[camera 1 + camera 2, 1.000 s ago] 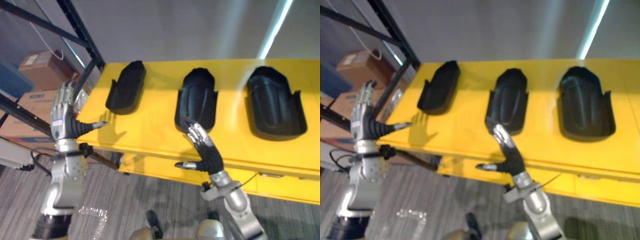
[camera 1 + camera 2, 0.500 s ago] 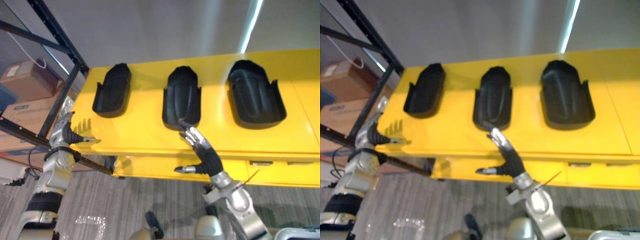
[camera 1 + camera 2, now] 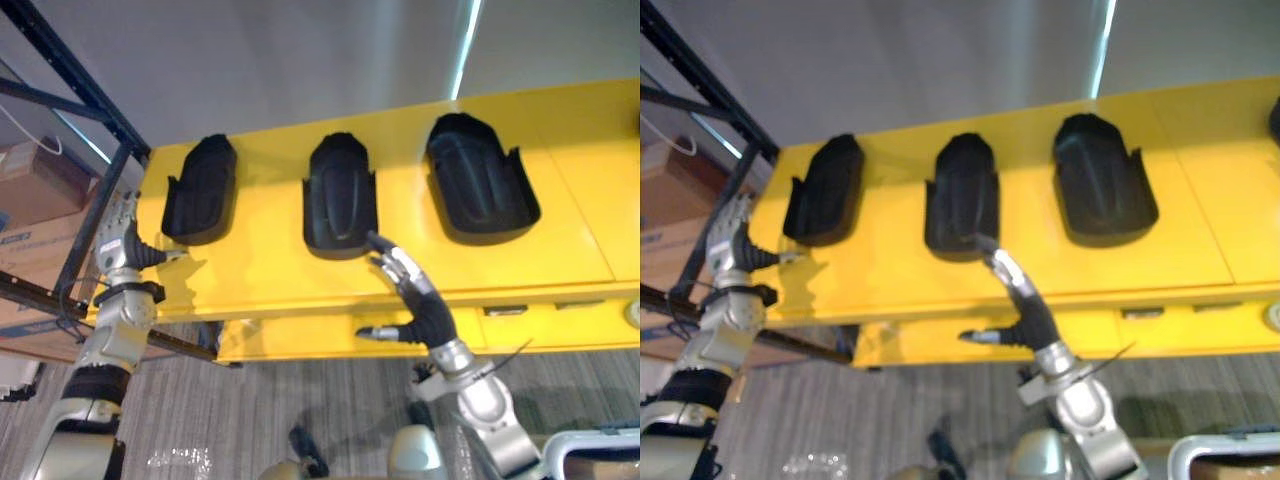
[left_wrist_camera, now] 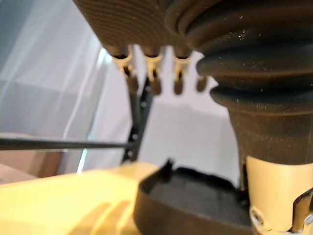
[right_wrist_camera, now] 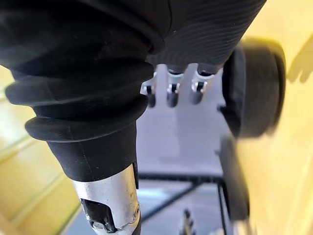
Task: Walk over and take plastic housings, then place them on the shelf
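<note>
Plain grey wall [image 3: 300,60] with a bright streak of light [image 3: 465,45] on it, long yellow table [image 3: 560,230] in front, black metal shelf [image 3: 80,82] on the left with cardboard boxes [image 3: 30,180] by it, grey striped carpet [image 3: 300,400].

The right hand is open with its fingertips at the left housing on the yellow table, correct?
Not quite. The right hand is open, but its fingertips are at the near end of the middle housing on the yellow table. The left eye view shows this.
</note>
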Controlling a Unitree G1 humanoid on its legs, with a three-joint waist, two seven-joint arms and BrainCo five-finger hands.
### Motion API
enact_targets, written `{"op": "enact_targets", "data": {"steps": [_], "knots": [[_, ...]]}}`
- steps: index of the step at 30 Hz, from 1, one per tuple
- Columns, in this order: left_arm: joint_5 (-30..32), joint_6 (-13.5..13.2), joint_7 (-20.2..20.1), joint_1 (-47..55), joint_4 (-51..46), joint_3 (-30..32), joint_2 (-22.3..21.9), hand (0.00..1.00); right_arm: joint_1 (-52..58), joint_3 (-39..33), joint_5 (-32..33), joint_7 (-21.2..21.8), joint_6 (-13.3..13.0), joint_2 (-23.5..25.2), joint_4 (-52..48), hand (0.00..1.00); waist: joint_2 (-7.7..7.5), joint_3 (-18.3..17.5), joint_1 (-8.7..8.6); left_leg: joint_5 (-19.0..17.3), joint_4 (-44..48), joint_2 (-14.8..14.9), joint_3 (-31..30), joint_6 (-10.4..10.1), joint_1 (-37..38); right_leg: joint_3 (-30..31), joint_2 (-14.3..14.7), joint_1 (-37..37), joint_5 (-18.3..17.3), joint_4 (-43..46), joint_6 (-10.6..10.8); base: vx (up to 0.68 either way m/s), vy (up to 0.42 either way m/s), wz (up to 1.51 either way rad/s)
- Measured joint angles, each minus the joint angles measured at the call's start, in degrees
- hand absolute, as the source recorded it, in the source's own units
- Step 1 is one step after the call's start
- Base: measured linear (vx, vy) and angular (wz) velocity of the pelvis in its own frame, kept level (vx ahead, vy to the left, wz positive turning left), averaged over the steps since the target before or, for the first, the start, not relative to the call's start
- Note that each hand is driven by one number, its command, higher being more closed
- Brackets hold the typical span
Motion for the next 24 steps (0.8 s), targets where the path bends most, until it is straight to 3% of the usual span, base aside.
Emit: {"op": "enact_targets", "data": {"steps": [2,3,4,7,8,13,15,16,18,24], "knots": [[-0.03,0.00,-0.11,0.49,0.41,0.01,0.33,0.00,2.01,-6.12,-4.30,-7.27,0.07,0.43,0.55,0.00,-0.24,0.15,-0.55,-0.24,0.00,-0.02,0.36,-0.11,0.11,0.39,0.00,-0.12,0.01,-0.03,0.02,0.01,0.006,-0.18],[-0.08,-0.13,-0.17,1.72,0.40,0.10,1.63,0.00,3.28,-13.25,-8.32,-14.24,0.17,0.82,2.86,0.00,-0.57,0.26,-0.80,-0.52,0.00,0.01,1.63,-0.29,0.15,1.50,0.15,-0.97,0.11,-0.04,0.08,0.02,0.004,-0.29],[-0.09,-0.14,-0.22,2.43,0.40,0.52,1.85,0.00,4.28,-18.17,-9.81,-18.00,0.17,0.85,4.56,0.00,-0.60,0.29,-1.22,-0.67,0.00,-0.10,2.02,-0.26,0.16,2.06,0.16,-1.11,0.24,-0.22,0.17,0.03,0.003,-0.30],[-0.21,-0.28,-0.70,4.25,0.29,1.40,1.86,0.00,7.72,-31.52,-9.74,-26.21,0.04,0.88,11.32,0.00,-0.65,0.32,-2.90,-1.15,0.00,-0.22,3.04,-0.36,0.69,2.95,0.15,-0.99,0.28,-0.38,0.21,0.07,-0.002,-0.18],[-0.29,-0.17,-1.27,4.42,0.20,1.40,1.86,0.00,8.50,-33.49,-8.74,-26.73,-0.08,0.88,12.68,0.00,-0.65,0.32,-3.31,-1.21,0.00,-0.20,3.15,-0.44,0.78,3.06,0.20,-0.94,0.30,-0.32,0.21,0.09,-0.017,-0.11],[-2.48,2.29,-6.52,5.05,-3.89,1.38,2.59,0.00,14.18,-38.85,-1.09,-23.47,-2.53,2.19,26.82,0.00,-1.12,0.75,-4.84,-1.85,0.00,0.23,4.72,-1.10,2.27,4.69,0.91,-0.71,0.28,-0.08,0.14,0.04,-0.019,-0.19],[-2.98,3.35,-9.12,5.33,-6.87,1.07,4.15,0.00,15.68,-38.63,2.59,-16.09,-2.28,3.76,33.75,0.00,-1.35,0.97,-5.67,-1.89,0.00,0.23,4.67,-1.06,2.28,4.63,0.91,-0.65,0.24,-0.06,0.11,0.00,0.000,0.00],[-3.87,3.61,-9.48,5.32,-7.53,0.99,4.30,0.00,15.98,-38.53,2.88,-14.58,-2.10,4.02,35.50,0.00,-1.37,0.98,-5.66,-1.91,0.00,0.23,4.63,-1.04,2.29,4.60,0.90,-0.60,0.23,-0.05,0.10,0.00,0.000,0.00],[-4.65,4.48,-10.99,5.17,-8.29,0.80,4.38,0.00,16.37,-37.69,4.41,-8.48,-0.07,4.75,42.09,0.00,-1.58,1.80,-5.54,-2.01,0.00,0.28,4.28,-1.07,3.29,4.21,0.86,0.67,0.07,-0.08,0.02,-0.01,-0.016,0.05],[-4.61,6.71,-16.17,4.55,-8.37,-2.04,8.78,0.00,16.22,-34.18,8.26,-2.57,4.55,4.96,48.70,0.00,-1.91,2.47,-5.43,-2.22,-0.03,0.35,2.28,-1.31,2.55,2.44,0.61,1.12,-0.75,-0.10,-0.42,-0.03,-0.020,0.16]]}}
